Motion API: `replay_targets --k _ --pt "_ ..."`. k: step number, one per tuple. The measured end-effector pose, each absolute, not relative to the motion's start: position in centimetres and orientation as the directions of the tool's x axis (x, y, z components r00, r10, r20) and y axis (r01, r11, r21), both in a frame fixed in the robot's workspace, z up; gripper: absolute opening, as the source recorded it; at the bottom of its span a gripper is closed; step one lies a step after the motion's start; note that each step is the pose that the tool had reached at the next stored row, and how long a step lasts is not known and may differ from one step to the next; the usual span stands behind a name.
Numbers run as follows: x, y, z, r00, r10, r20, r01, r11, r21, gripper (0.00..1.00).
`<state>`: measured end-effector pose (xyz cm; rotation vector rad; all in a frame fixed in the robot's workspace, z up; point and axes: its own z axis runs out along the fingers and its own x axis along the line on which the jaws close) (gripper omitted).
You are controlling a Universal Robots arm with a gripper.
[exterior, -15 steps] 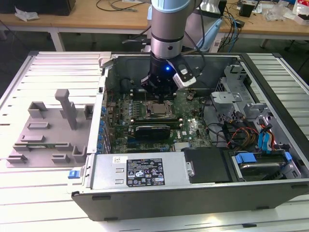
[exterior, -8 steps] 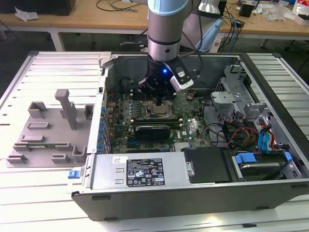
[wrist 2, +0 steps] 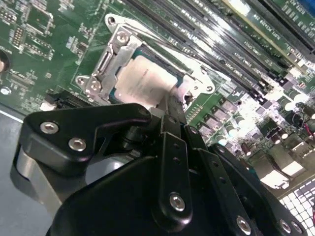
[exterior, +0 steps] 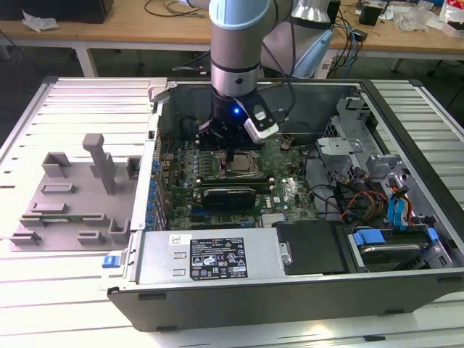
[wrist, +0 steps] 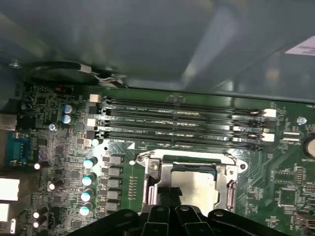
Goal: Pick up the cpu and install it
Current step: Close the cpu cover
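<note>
Surface: a white slatted table (exterior: 65,290), and the case (exterior: 290,297) lies on it with its open side up.
Room: a wooden bench (exterior: 130,32) strewn with cables runs behind the case.
Beside the case: a grey fixture (exterior: 72,196) sits on the table, just outside the case wall at the exterior view's left.
Edges: the case walls ring the board (exterior: 290,192) on all sides, and the arm (exterior: 235,43) drops in from above, well inside those walls.
Open room: there is bare green board in the case around the socket (wrist 2: 114,54). The memory slots (wrist: 182,123) run just beside the socket, and they show in both wrist views.
Case contents: a power supply (exterior: 210,257) lies along the near wall. A drive cage (exterior: 391,250) with blue tabs and a tangle of wires (exterior: 355,199) fill the end at the exterior view's right.
Socket contents: here's the cpu (wrist 2: 140,81), lying flat inside the socket's metal frame, silver top up, near the middle of the case.
Gripper: the gripper (wrist 2: 170,101) is low over the socket, its tip right at the cpu's edge.
Jaws: they are pressed together.
</note>
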<state>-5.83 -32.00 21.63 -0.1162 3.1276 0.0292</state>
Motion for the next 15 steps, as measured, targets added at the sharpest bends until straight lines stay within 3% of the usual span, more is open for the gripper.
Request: replay_targets --k 15 --pt "-7.0 -32.2 20.4 -0.998 -0.070 -0.012 -0.070 0.997 0.017 0.11"
